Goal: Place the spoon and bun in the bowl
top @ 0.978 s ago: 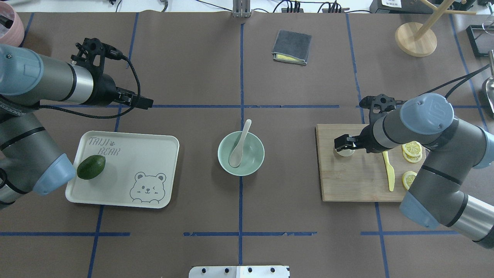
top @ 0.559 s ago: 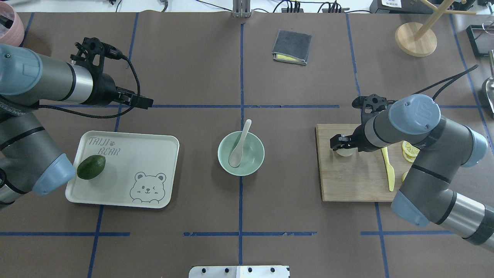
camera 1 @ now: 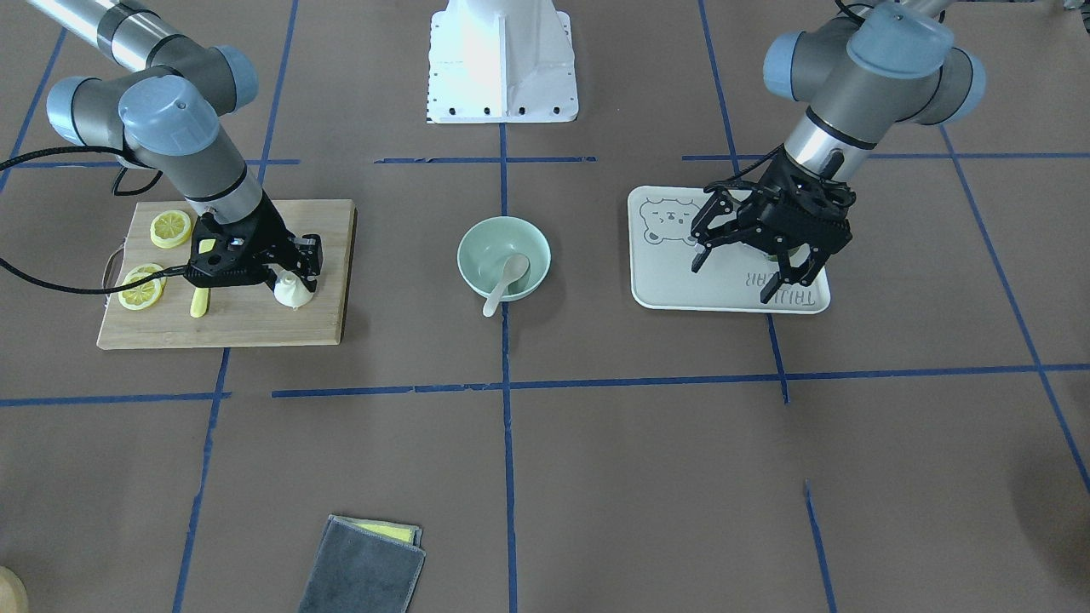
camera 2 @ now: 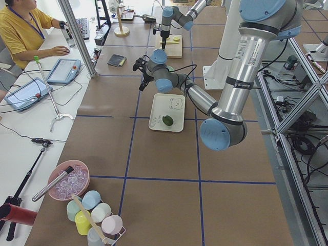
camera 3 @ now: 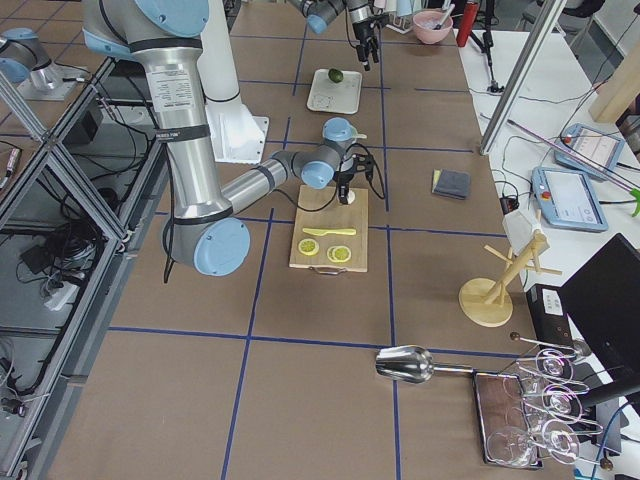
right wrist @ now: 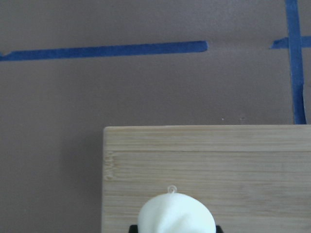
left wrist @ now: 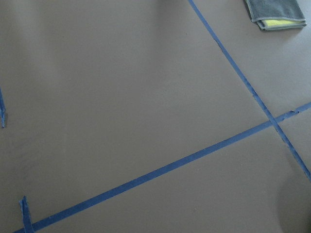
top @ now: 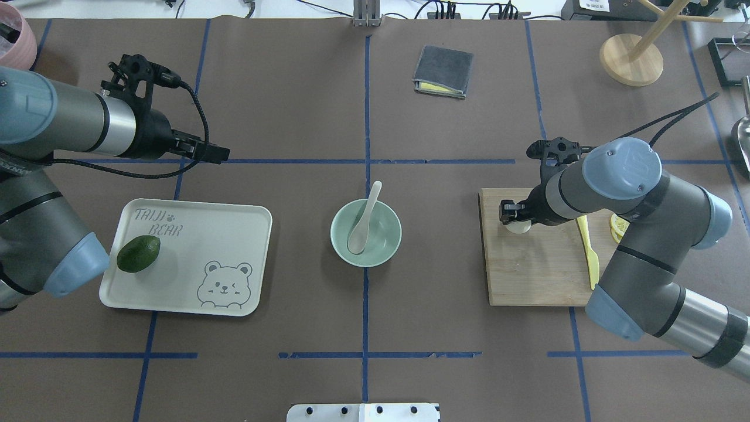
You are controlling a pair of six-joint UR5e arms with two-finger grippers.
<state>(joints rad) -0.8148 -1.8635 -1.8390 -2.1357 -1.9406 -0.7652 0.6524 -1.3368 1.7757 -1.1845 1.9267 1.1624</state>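
**Figure. Bun pick-up, right side of the table.**

The right arm (top: 674, 199) reaches over the rectangular pale bamboo cutting board (top: 539, 269). The left arm (top: 70, 126) is held back beside the flat cream bear-print tray (top: 234, 234).

The round mint-green bowl (top: 388, 231) stands at the table's centre, between board and tray and well apart from both.

The left gripper (camera 1: 739, 271) hangs near the tray with its jaws spread wide and nothing between them.

The right gripper (camera 1: 295, 271) points down over the corner of the board that is nearest the bowl and farthest from the robot. It brackets the small white dome-shaped steamed bun (camera 1: 295, 293).

In the right wrist view the bun (right wrist: 177, 213) sits centred between the jaws, with its pleated tip up. A dark pad (right wrist: 132, 228) lies against each flank, so the jaws appear clamped on it. The bun's base seems to rest on the board.

The bun is a dome with no long axis, so the angle of grasp matters little. The bowl lies to the robot's left of the bun, across bare table. The right arm is plainly the nearer one.

The pale off-white plastic soup spoon (top: 362, 225) lies with its scoop in the bowl. Its handle leans over the rim on the far side from the robot, so only the bun remains to be placed.
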